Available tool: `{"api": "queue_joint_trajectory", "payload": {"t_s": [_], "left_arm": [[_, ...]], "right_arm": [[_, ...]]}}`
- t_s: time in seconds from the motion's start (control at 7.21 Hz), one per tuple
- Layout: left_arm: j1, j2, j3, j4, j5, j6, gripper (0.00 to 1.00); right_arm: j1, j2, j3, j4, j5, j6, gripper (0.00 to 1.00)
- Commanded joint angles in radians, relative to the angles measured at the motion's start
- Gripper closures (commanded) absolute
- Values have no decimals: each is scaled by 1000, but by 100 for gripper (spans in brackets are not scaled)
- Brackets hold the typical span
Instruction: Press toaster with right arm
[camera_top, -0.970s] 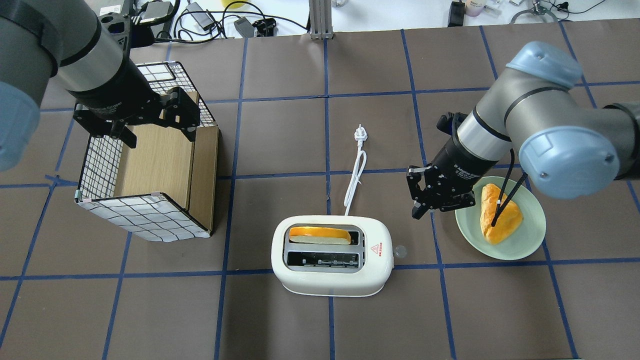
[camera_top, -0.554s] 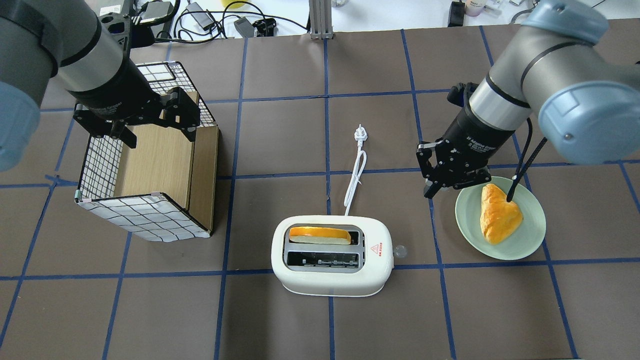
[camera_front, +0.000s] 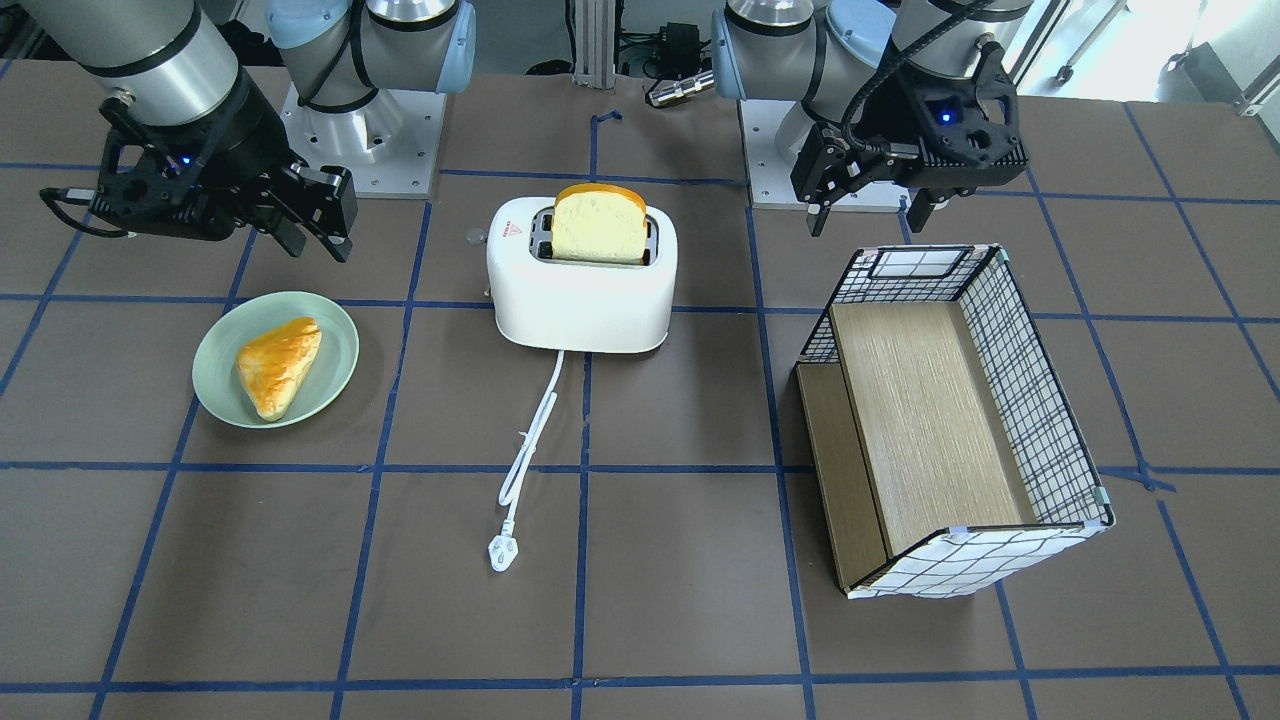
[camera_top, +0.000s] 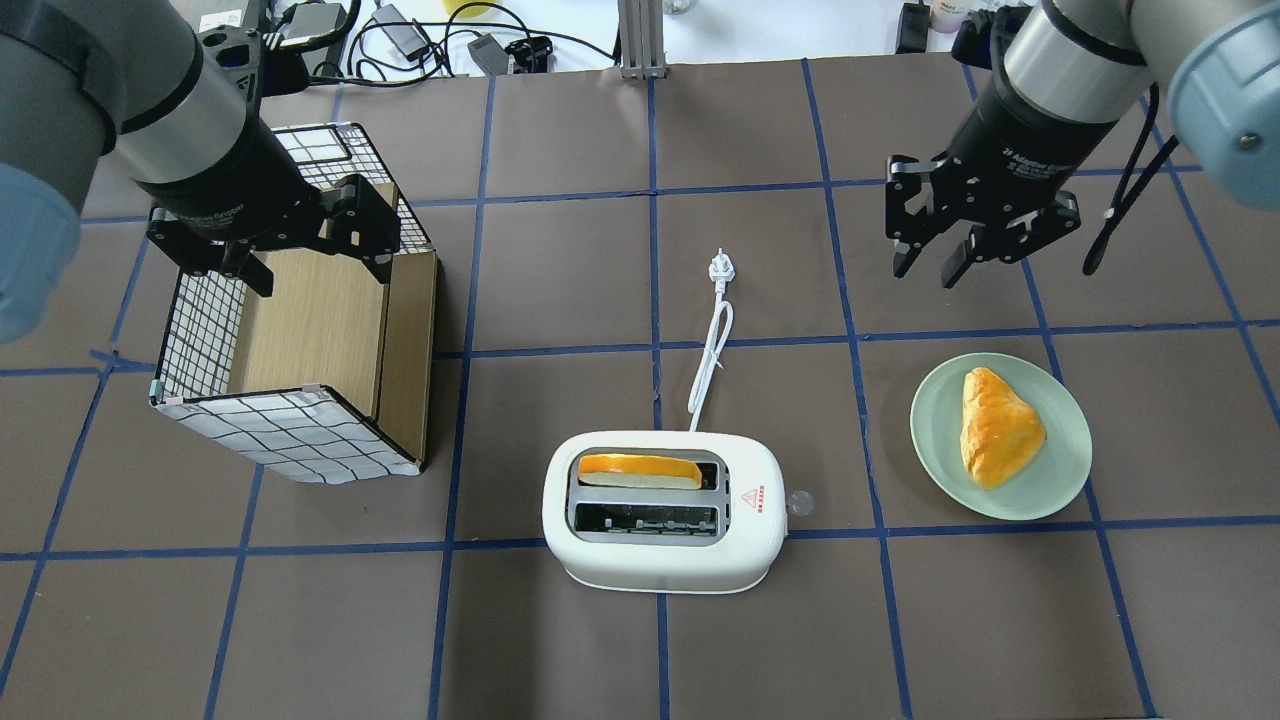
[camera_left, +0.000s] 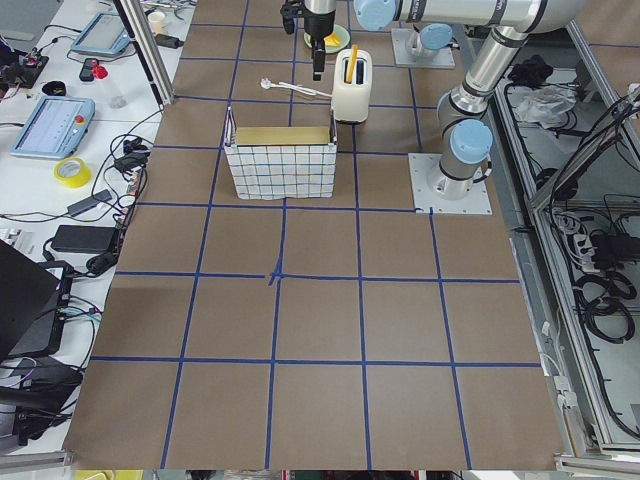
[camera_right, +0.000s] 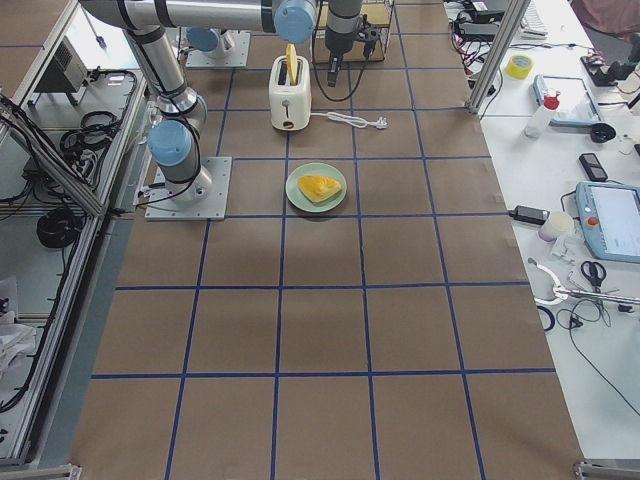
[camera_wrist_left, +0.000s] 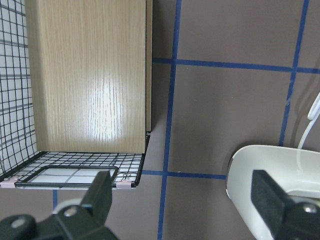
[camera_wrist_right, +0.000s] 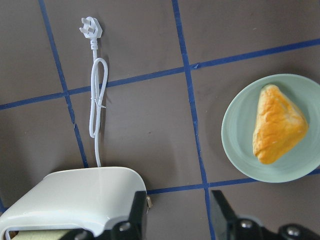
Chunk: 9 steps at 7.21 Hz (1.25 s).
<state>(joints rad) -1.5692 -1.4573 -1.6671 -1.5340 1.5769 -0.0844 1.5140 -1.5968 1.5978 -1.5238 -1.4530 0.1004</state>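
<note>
The white toaster (camera_top: 665, 545) stands near the table's front middle, with a bread slice (camera_top: 640, 468) upright in its far slot. Its lever knob (camera_top: 798, 500) sticks out on the right end. Its cord and plug (camera_top: 718, 268) lie behind it. My right gripper (camera_top: 925, 265) is open and empty. It hangs high over the table, well behind and to the right of the toaster. The right wrist view shows the toaster's corner (camera_wrist_right: 75, 200) below its open fingers (camera_wrist_right: 222, 210). My left gripper (camera_top: 318, 270) is open and empty above the wire-grid basket (camera_top: 290, 430).
A green plate (camera_top: 1060, 480) with a pastry (camera_top: 995, 425) sits right of the toaster, below the right gripper. The basket with its wooden insert (camera_front: 920, 400) lies on the left side. Cables and tools lie beyond the table's far edge.
My right gripper has moved up and away from the plate and toaster. It has opened. The left arm and the toaster have not moved.
</note>
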Motion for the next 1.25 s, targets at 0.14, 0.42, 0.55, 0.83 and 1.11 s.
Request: {"api": "queue_joint_trajectory", "payload": {"t_s": [0.14, 0.42, 0.55, 0.83, 1.11], "left_arm": [[0, 0, 0, 0, 0, 0, 0], [0, 0, 0, 0, 0, 0, 0], [0, -1, 0, 0, 0, 0, 0], [0, 0, 0, 0, 0, 0, 0], [0, 0, 0, 0, 0, 0, 0]], "right_arm": [[3, 8, -27, -66, -49, -212, 0], [5, 11, -47, -73, -143, -291, 0], [6, 44, -100, -32, -151, -291, 0], [14, 122, -243, 92, -164, -240, 0], [49, 139, -249, 88, -153, -162, 0]]}}
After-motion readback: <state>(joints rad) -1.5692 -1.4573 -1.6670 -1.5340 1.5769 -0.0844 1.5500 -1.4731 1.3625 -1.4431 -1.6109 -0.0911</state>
